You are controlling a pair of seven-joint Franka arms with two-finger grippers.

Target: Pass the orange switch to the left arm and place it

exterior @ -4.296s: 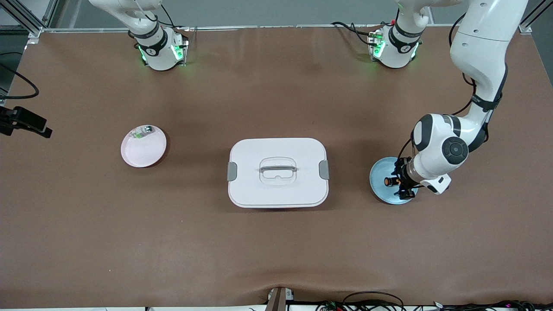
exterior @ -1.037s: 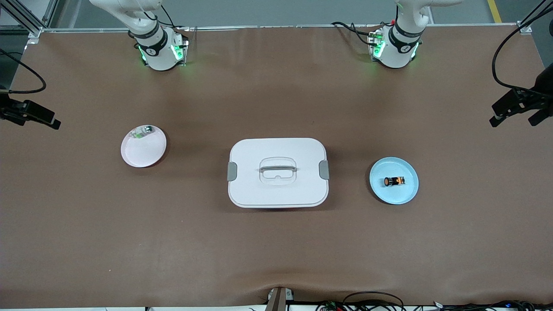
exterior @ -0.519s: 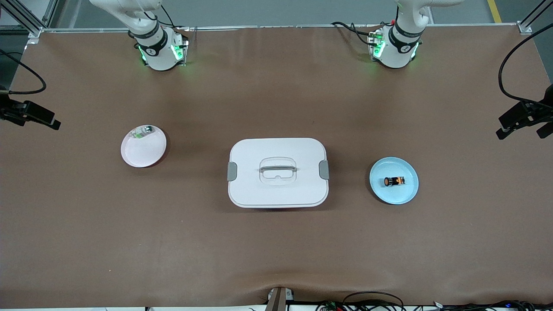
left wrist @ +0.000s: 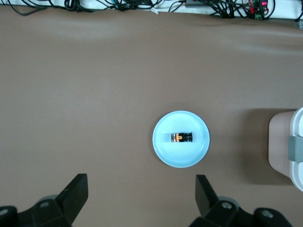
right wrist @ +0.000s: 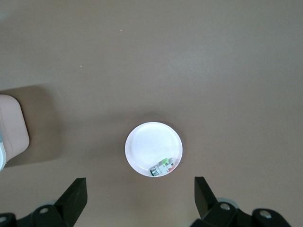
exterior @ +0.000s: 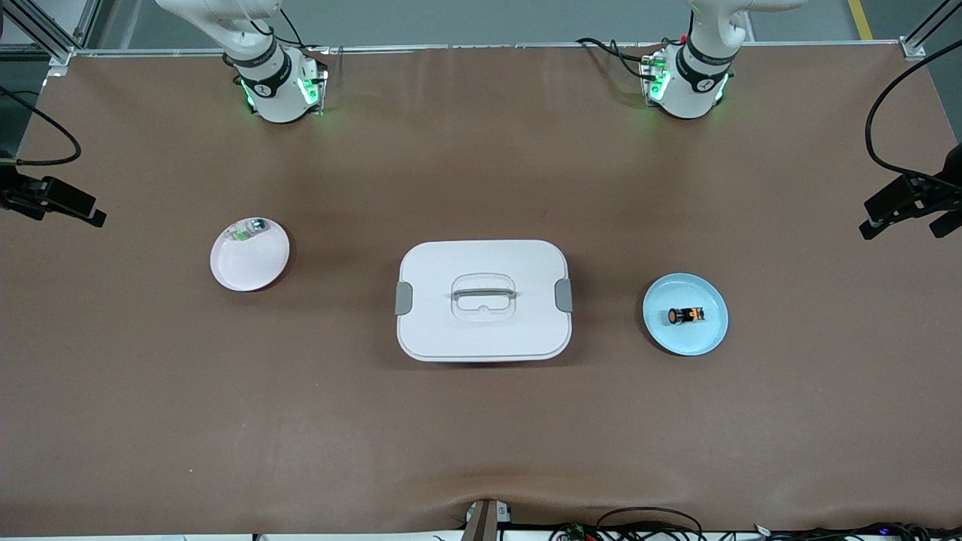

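The orange switch [exterior: 685,316] lies on its side on a blue plate [exterior: 710,338], toward the left arm's end of the table. In the left wrist view the switch [left wrist: 182,137] rests loose at the middle of the blue plate [left wrist: 181,158]. My left gripper [left wrist: 141,187] hangs high over the table at that end, open and empty; the front view shows it [exterior: 902,214] at the picture's edge. My right gripper [right wrist: 140,187] is open and empty, high over the right arm's end [exterior: 56,199]. The white box [exterior: 483,330] stands mid-table between the two plates.
A pink plate [exterior: 252,274] toward the right arm's end holds a small silver-and-green part [exterior: 249,228]; the right wrist view shows that plate [right wrist: 147,142] and the part [right wrist: 163,167]. Box corners show in both wrist views [left wrist: 296,146] [right wrist: 12,127]. Cables line the table's near edge.
About four seconds ago the left gripper was down at the switch on the blue plate; it has since lifted away to the table's end. Over the last second it only drifted slightly.
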